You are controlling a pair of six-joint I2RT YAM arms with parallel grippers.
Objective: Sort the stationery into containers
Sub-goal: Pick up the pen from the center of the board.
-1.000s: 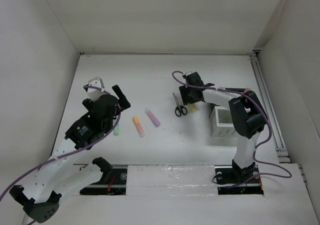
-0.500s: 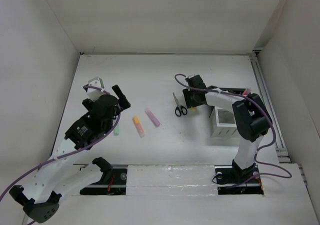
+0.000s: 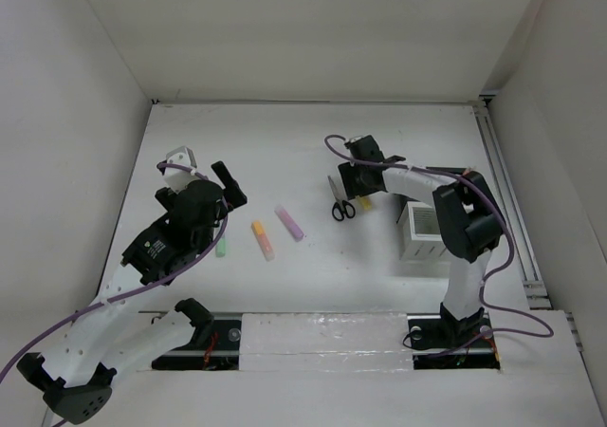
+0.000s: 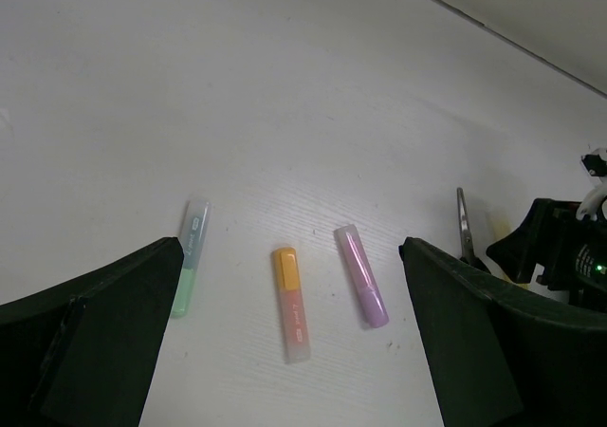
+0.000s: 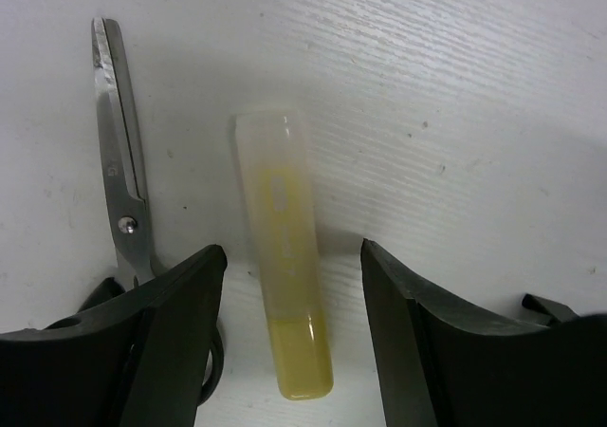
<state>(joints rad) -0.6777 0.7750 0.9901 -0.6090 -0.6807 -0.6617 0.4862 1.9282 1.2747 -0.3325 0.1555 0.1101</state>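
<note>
I see my right fingers [image 5: 427, 351] standing apart on both sides of the yellow marker [image 5: 283, 256], which lies flat on the bench [image 5: 474, 66] beside the scissors [image 5: 121, 180], and my left fingers [image 4: 95, 342] are wide and hold nothing.

1. Bright, even overhead light; white table [image 3: 313, 142] nearly washed out, no hard glare.
2. Soft, faint shadows beside yellow marker [image 5: 285, 285] and scissors [image 5: 119, 190].
3. Wrist views sharp mid-frame; dark, slightly soft at bottom edges.
</note>
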